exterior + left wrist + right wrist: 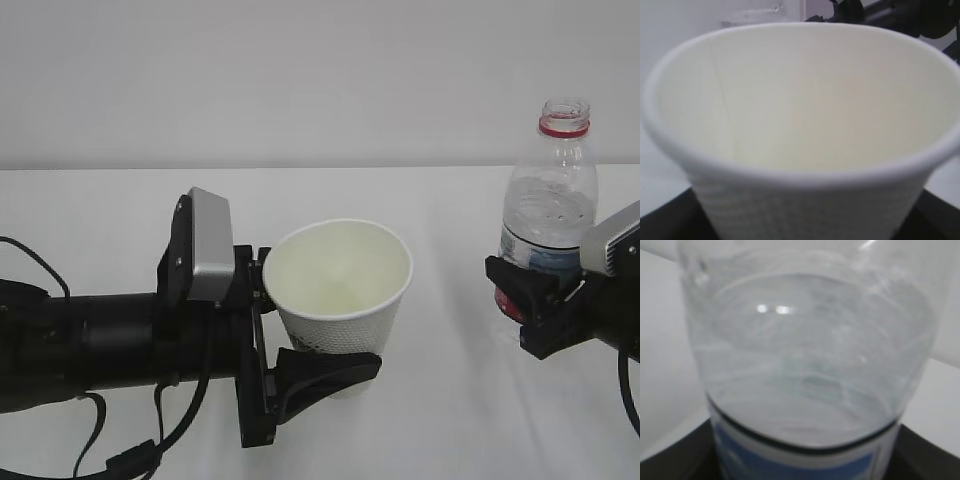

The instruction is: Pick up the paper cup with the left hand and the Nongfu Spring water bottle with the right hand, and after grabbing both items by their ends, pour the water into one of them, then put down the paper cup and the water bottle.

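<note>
The left hand (300,330) grips the paper cup (340,290) low on its dimpled wall, mouth up and tipped slightly, with nothing visible inside in the left wrist view. Well apart to its right, the right hand (535,310) clasps the Nongfu Spring water bottle (550,215) around its label band, the bottle upright, long axis vertical and the uncapped neck at the top. The pour appears not yet begun: the bottle's mouth sits higher than the cup's rim and off to the side, so it likely must travel leftward and tilt. Only bare white table (440,400) lies between them
</note>
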You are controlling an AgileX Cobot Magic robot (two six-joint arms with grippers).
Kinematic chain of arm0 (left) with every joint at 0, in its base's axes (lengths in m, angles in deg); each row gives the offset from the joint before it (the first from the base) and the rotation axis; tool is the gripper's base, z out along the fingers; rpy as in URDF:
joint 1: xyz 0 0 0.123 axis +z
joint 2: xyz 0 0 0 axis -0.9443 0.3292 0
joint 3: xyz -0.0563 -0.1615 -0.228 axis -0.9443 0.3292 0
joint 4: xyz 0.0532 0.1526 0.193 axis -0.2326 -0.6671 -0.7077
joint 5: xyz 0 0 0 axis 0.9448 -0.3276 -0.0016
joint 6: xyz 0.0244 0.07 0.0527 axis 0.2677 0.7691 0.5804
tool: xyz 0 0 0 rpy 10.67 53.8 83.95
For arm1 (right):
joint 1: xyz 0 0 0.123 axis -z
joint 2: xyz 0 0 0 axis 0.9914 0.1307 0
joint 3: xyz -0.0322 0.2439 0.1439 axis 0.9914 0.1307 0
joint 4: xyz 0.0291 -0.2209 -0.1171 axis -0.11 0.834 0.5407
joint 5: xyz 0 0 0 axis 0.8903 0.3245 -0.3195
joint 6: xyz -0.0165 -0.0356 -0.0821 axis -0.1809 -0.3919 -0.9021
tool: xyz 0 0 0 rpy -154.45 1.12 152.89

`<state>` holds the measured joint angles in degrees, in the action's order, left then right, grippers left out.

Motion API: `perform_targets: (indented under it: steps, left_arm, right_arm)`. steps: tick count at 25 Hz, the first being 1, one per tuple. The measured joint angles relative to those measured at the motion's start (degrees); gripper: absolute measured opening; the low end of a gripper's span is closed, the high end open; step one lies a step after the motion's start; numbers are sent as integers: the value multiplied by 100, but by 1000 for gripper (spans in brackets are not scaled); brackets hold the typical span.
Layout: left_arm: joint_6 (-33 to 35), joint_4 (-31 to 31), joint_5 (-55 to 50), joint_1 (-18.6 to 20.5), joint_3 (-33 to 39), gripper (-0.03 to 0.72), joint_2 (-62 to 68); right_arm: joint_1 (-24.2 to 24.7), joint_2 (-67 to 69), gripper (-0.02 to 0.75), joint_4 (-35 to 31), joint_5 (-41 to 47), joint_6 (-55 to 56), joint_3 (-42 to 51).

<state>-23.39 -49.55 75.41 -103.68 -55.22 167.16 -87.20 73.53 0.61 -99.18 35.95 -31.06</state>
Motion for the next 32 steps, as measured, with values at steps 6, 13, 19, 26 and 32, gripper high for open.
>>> perform_targets:
  steps: [6,13,19,26,32]
  left_arm:
    - [-4,48,0,-223,-36,585,0]
    - [-4,48,0,-311,-36,584,0]
    - [-13,48,0,-311,-36,584,0]
    - [-13,48,0,-311,-36,584,0]
    - [-13,192,0,-311,-36,584,0]
  right_arm:
    - [0,0,482,14,0,-99,0]
    - [0,0,482,299,0,-250,0]
    - [0,0,482,659,0,-304,0]
    - [0,-89,482,1018,0,-329,-105]
    - [0,-678,482,1125,10,-340,-194]
